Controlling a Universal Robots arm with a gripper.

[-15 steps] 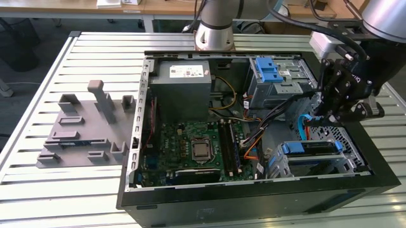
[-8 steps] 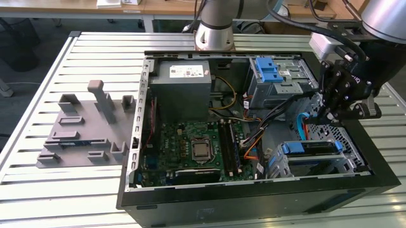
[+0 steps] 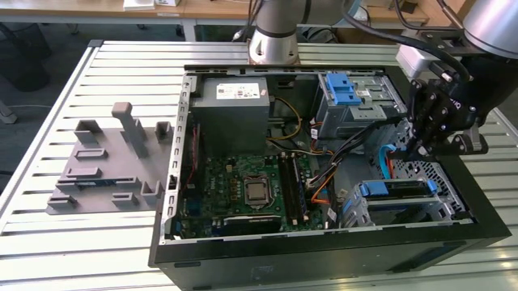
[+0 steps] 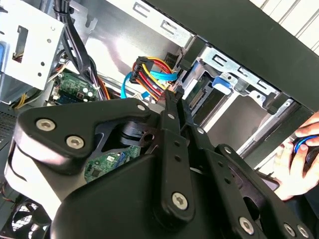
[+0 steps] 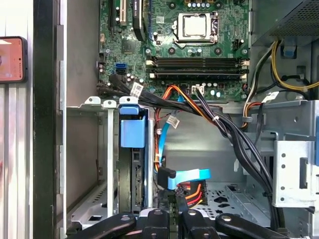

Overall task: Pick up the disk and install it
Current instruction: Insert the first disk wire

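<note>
Flat blue-framed disk [image 5: 133,162] in metal cage [image 5: 108,144]

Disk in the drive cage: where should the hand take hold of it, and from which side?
Probably the blue carrier tab, coming straight in through the case's open side. The disk stands on edge between the cage walls, so its flat faces are blocked and the tab edge is exposed.

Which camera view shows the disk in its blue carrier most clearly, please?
The first wrist view: the disk stands edge-on in the drive cage, blue tab towards the camera. The exterior view shows the disk smaller, in a corner of the case. The second wrist view catches what seems its blue tab.
</note>
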